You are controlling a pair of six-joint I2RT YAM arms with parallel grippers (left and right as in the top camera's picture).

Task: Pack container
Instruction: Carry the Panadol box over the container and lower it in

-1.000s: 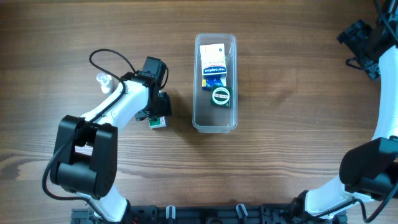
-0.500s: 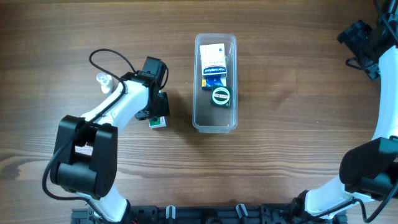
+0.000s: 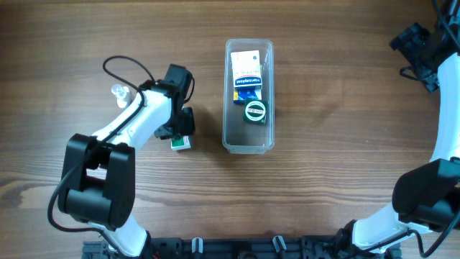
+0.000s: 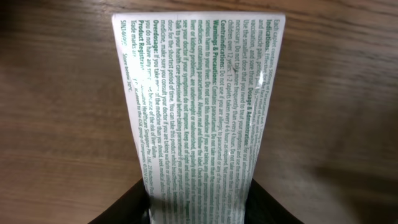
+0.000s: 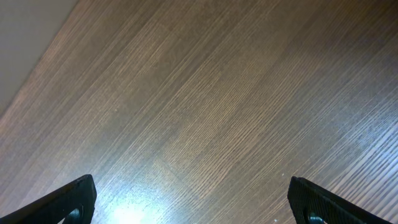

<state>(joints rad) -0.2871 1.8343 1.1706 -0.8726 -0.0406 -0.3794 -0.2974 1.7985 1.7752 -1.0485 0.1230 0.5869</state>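
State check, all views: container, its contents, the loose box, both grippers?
container: upright, no lid, partly filled.
white-and-blue box: lying flat inside the container.
green-topped round item: inside the container, top up.
printed box: outside the container, clamped between the left jaws.
left gripper: shut on the printed box.
right gripper: open, empty.

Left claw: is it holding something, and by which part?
Yes. The left claw pinches a small white box with green print by its two sides, at the end farthest from the wrist camera. The right claw is open and holds nothing.
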